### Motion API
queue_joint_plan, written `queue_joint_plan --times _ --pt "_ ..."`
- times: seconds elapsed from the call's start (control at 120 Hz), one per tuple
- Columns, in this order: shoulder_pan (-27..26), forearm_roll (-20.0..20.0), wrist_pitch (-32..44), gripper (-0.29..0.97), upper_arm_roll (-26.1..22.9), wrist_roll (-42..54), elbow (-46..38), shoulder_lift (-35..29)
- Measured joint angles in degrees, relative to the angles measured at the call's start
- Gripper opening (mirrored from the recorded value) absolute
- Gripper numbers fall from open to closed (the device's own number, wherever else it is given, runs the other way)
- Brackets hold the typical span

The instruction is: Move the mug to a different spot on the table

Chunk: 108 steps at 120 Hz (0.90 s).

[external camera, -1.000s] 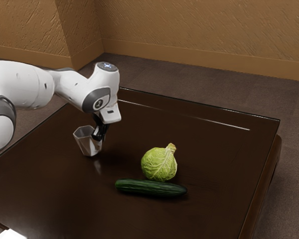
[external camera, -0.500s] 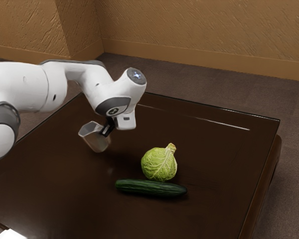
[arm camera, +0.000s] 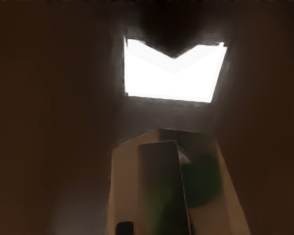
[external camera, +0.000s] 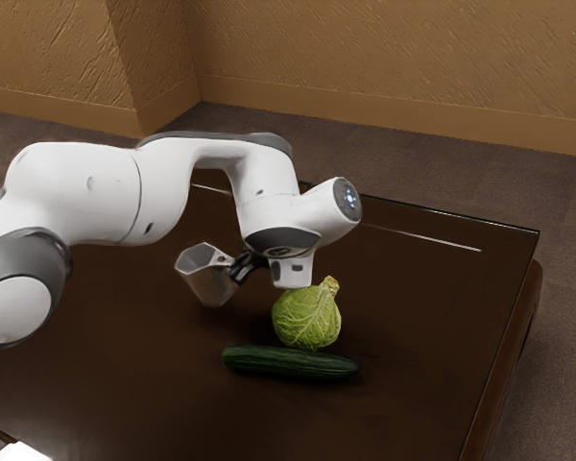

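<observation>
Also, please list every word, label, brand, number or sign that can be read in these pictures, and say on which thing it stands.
None: no text can be read anywhere.
The mug, held in the gripper, is plain grey, with no print.
The cabbage, the cucumber, the table and the white arm carry no label, number or sign.

Grey faceted mug point(external camera: 206, 273) tilted, lifted above table, beside cabbage.
</observation>
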Motion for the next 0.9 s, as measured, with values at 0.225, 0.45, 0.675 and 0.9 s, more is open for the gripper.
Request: queue_joint_plan --times 0.225,0.45,0.675,0.9 --pt "-1.4 4.8 -2.8 -0.10 -0.8 -2.0 1.0 4.0" --pt "-1.3 6.4 -2.9 -0.10 -0.8 -3.0 1.0 4.8" --pt "-1.0 5.2 -2.3 0.19 -0.8 -3.6 1.0 4.6" --pt "-0.3 -0.5 -1.8 0.50 -0.2 -3.7 1.1 2.4"
